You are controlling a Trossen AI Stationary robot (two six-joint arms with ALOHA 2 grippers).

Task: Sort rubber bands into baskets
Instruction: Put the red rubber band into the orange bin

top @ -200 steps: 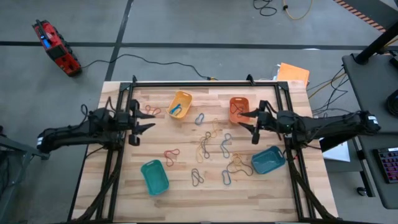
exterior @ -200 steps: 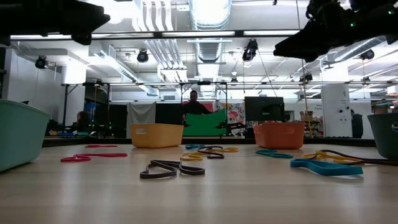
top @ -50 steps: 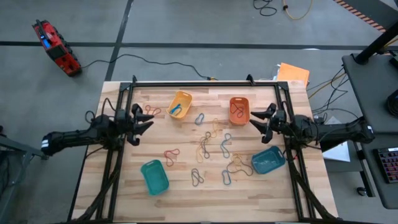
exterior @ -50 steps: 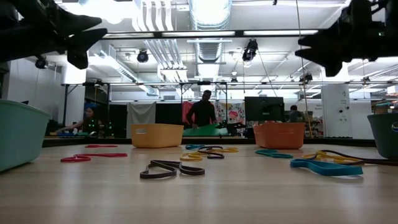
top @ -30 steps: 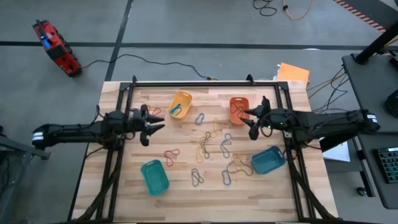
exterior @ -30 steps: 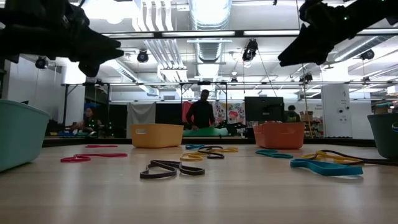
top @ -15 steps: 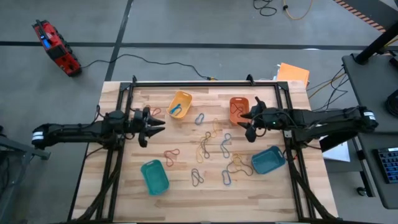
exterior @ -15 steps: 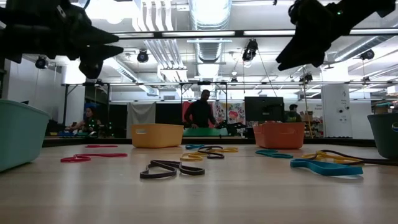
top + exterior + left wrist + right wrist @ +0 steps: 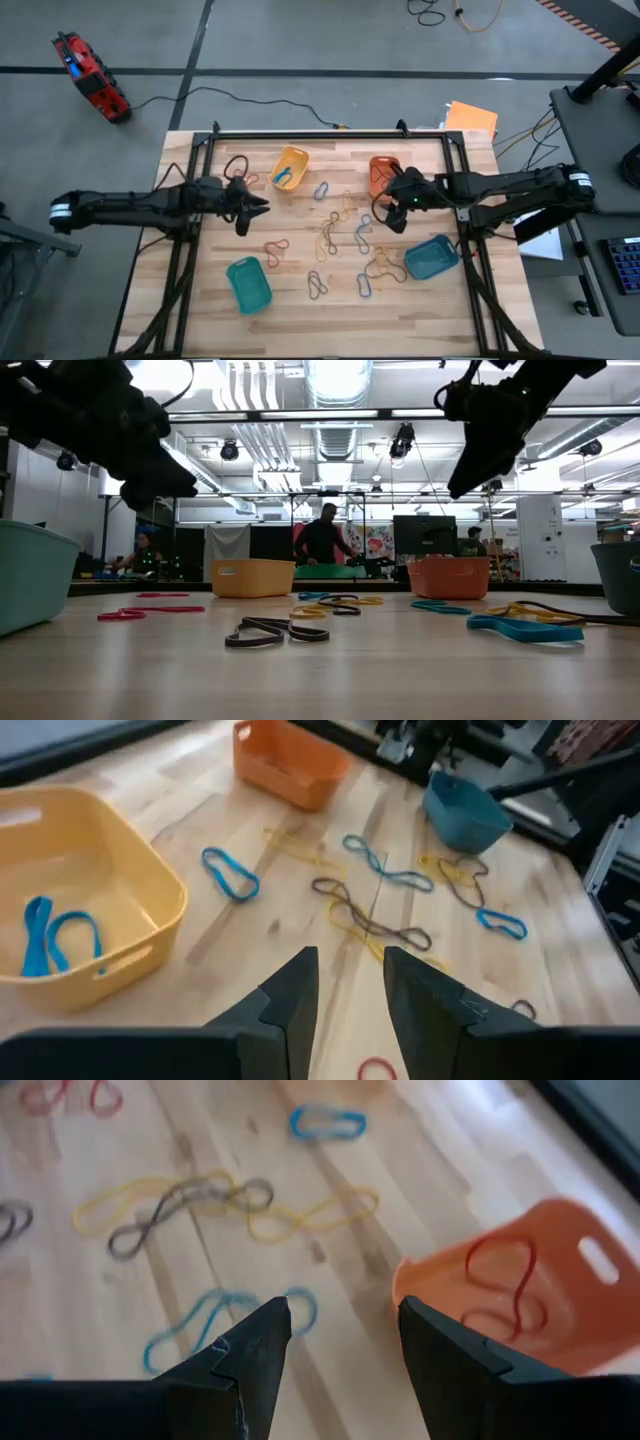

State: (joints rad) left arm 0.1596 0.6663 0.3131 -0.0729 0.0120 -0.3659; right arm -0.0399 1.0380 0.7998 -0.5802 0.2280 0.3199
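A: Looking at the rubber bands [image 9: 340,232], where do they lie?

B: Mostly loose on the table [image 9: 300,310], between the four baskets. A blue one lies in the yellow basket [image 9: 289,166], a red one in the orange basket [image 9: 381,170].

A: And the grippers?

B: The right gripper [image 9: 338,1342] hangs just beside the orange basket, fingers apart, holding nothing. The left gripper [image 9: 349,982] hangs near the yellow basket, fingers parted and empty too.
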